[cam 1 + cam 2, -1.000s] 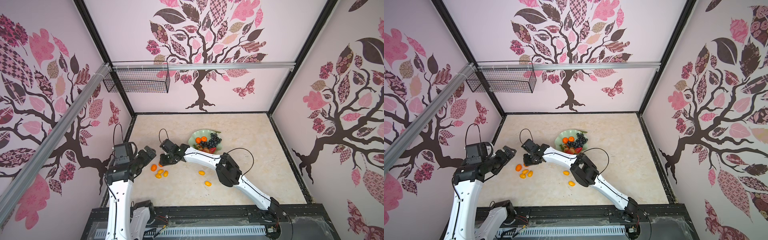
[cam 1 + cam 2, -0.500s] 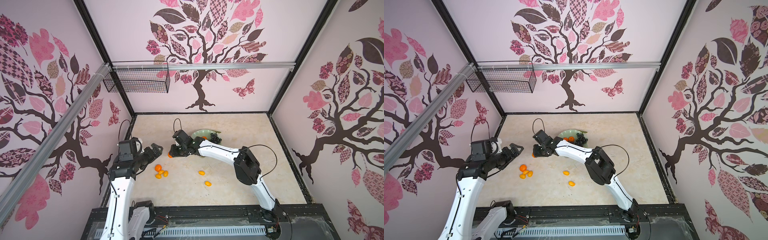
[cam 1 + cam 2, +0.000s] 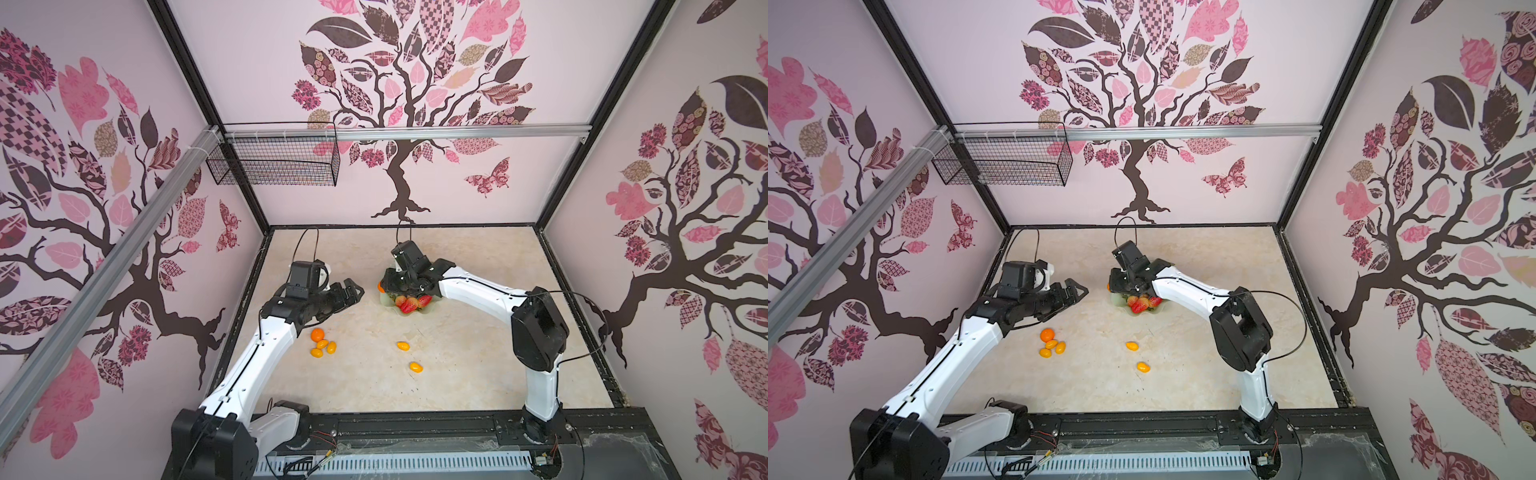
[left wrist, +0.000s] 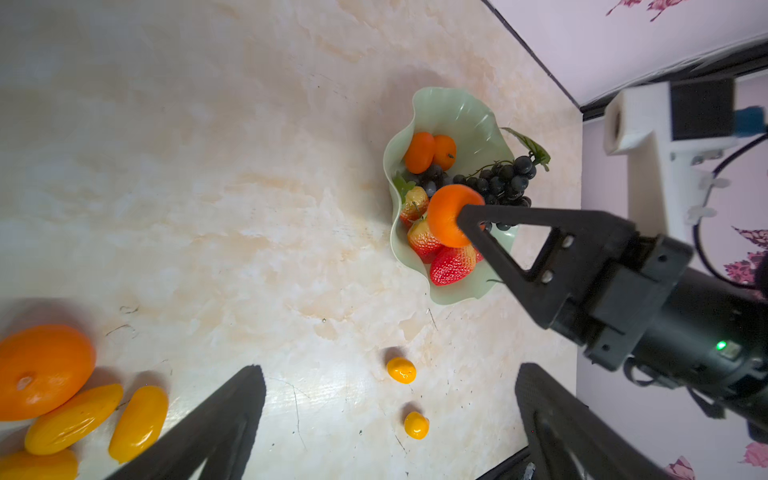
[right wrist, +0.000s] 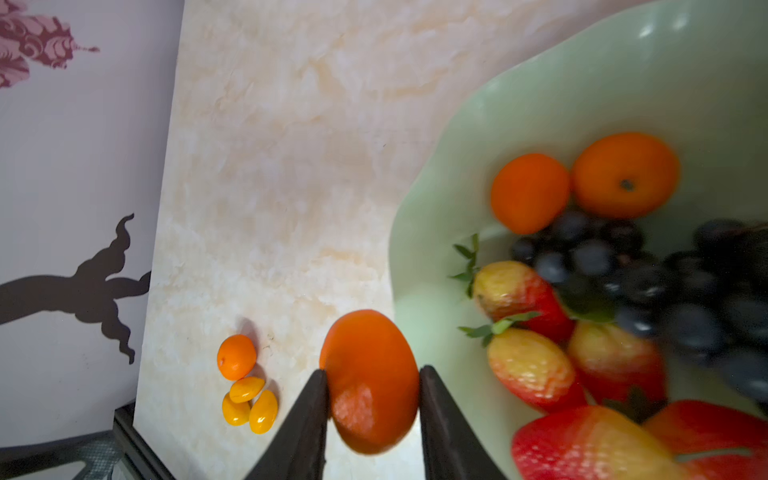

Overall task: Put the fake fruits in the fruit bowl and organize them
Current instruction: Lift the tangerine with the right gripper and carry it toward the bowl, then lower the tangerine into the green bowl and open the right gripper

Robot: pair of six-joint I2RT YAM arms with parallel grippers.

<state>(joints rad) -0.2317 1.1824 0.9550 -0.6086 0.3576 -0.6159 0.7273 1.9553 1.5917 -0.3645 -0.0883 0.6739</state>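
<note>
**Orange at the rim**

R gripper (image 5: 372, 376) clamps an orange (image 5: 365, 345) over the fruit bowl (image 3: 387, 299), approx 9 o'clock on the rim in a top view. We judge it's held high to clear the strawberries (image 4: 452, 266). L gripper (image 3: 355, 292) is open and empty. Loose fruits (image 3: 322, 344) lie at the bowl's 8 o'clock.

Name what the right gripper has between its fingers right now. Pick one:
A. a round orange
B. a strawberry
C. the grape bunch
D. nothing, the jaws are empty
A: in the right wrist view the right gripper has a finger pressed on each side of a round orange, just beside the rim of the fruit bowl, while the strawberries and grapes lie in the bowl untouched.
</note>
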